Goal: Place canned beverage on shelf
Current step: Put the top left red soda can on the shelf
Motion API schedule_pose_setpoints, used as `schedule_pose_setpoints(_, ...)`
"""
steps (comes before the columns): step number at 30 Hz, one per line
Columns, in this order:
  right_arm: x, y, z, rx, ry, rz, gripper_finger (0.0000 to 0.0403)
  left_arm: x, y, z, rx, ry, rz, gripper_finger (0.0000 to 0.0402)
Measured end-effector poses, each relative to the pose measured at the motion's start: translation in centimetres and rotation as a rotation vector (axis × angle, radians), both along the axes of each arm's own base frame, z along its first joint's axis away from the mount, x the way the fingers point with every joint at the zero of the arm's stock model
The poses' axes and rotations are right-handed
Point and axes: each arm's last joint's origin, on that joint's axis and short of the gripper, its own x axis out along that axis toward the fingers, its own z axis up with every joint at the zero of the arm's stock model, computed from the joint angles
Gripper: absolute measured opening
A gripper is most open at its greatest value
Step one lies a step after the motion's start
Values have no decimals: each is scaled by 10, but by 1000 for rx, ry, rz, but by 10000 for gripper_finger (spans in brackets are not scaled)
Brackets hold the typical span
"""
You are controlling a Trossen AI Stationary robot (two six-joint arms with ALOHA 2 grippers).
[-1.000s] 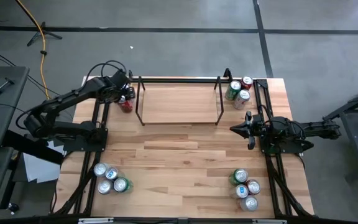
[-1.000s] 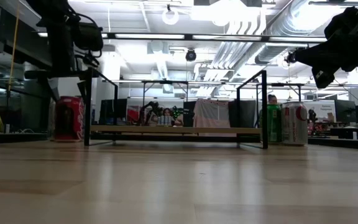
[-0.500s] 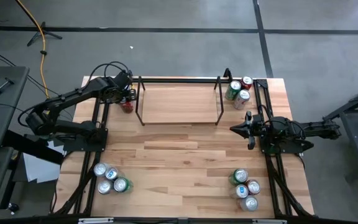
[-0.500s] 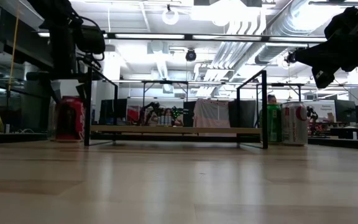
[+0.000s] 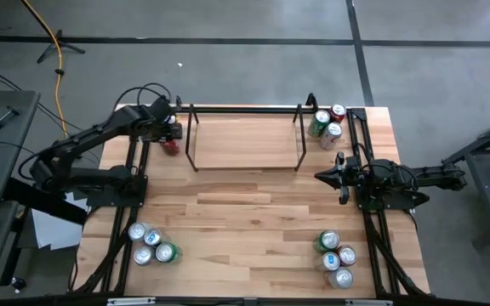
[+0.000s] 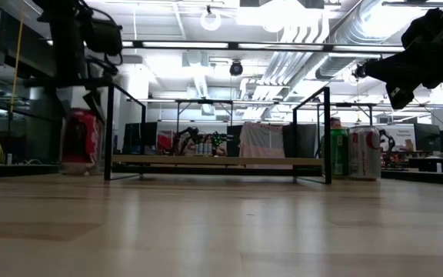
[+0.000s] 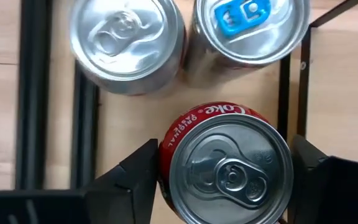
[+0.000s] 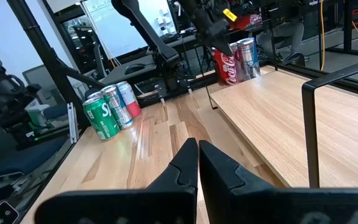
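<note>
Wooden table (image 5: 253, 212), left jaws straddling red can (image 7: 225, 168)

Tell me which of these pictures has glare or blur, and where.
Low view: ceiling lights wash out the upper middle, and the red can by the shelf is smeared. Left wrist view: sharp, soft glints on the Coke can lid between the left hand fingers. High view: evenly lit.
</note>
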Motion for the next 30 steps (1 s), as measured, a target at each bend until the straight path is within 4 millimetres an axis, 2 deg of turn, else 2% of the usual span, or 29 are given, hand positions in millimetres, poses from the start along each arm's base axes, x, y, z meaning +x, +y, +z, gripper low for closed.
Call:
schedule_pose_setpoints(11, 0, 0, 0, 0, 0, 0, 0, -22, -29, 75, 31, -169, -227, 173)
schedule_pose_setpoints(16, 0, 0, 0, 0, 1, 0, 0, -32, -42, 118, 107, -274, -350, 172)
schedule_pose_setpoints(22, 0, 0, 0, 0, 1, 0, 0, -41, -56, 165, 239, -318, -490, 172)
schedule_pose_setpoints(26, 0, 0, 0, 0, 1, 0, 0, -26, -50, 187, 324, -347, -606, 172)
schedule_pose_setpoints(30, 0, 0, 0, 0, 1, 0, 0, 14, -33, 198, 374, -392, -796, 172)
